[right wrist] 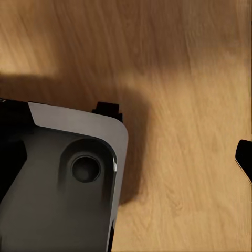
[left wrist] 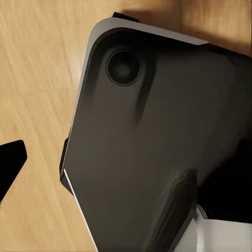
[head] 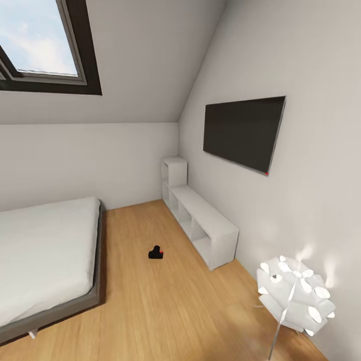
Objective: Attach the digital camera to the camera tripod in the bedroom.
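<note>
The digital camera [head: 156, 252], small and black with a red dot on top, lies on the light wood floor [head: 150, 301] of the bedroom, between the bed and the white shelf unit. The camera tripod is out of view. In the left wrist view, one black fingertip [left wrist: 10, 164] pokes in at the edge over the floor, beside my own dark grey base [left wrist: 157, 147]. In the right wrist view, another black fingertip [right wrist: 244, 158] shows at the edge, with the base [right wrist: 63, 189] below. Too little of either gripper shows to tell open from shut.
A grey bed with a white mattress [head: 45, 250] fills the left. A low white shelf unit [head: 205, 225] runs along the right wall under a dark wall screen [head: 245, 131]. A white floor lamp [head: 293, 296] stands near right. A skylight [head: 45, 40] is overhead.
</note>
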Controlling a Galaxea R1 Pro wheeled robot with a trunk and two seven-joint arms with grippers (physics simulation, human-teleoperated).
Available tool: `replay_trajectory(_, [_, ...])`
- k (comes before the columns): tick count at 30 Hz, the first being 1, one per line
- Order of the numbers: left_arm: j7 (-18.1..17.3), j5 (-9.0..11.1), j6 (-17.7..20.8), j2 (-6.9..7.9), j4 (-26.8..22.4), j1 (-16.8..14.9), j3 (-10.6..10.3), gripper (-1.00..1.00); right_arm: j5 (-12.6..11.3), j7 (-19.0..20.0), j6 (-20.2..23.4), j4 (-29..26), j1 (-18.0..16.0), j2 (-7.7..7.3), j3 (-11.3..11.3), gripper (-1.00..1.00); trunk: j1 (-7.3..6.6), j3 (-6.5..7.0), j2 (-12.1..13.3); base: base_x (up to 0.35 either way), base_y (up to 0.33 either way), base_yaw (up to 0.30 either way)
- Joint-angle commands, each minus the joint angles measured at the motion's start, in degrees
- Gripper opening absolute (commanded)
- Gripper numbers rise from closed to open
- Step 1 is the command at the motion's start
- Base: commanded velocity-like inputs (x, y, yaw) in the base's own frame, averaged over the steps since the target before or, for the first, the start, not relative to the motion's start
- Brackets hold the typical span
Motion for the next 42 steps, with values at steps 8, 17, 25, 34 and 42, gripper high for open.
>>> replay_trajectory(8, [0.0,0.3,0.0,-0.01,-0.1,0.0,0.0,1.00,-0.3,0.2,-0.3,0.2,-0.1,-0.05,0.4,1.00,0.04,-0.05,0.0,0.326,0.077,0.000])
replay_trajectory(17, [0.0,0.2,0.0,-0.08,-0.2,0.0,0.0,1.00,-0.4,0.2,-0.3,0.2,-0.1,-0.01,0.4,1.00,0.04,-0.05,0.0,0.326,0.091,0.000])
replay_trajectory(25, [0.0,0.2,0.0,-0.09,-0.2,0.0,0.0,1.00,-0.2,0.2,-0.4,-0.1,-0.1,0.50,0.3,1.00,0.04,-0.05,0.0,0.326,0.093,0.000])
replay_trajectory(34, [0.0,0.2,0.0,-0.09,-0.2,0.0,0.0,1.00,-0.1,0.2,-0.5,-0.5,-0.1,0.78,0.2,1.00,0.04,-0.05,0.0,0.326,0.094,0.000])
replay_trajectory(42, [0.0,0.2,0.0,-0.09,-0.2,0.0,0.0,1.00,-0.3,0.2,-0.4,-0.5,-0.1,0.72,0.2,1.00,0.04,-0.05,0.0,0.326,0.095,0.000])
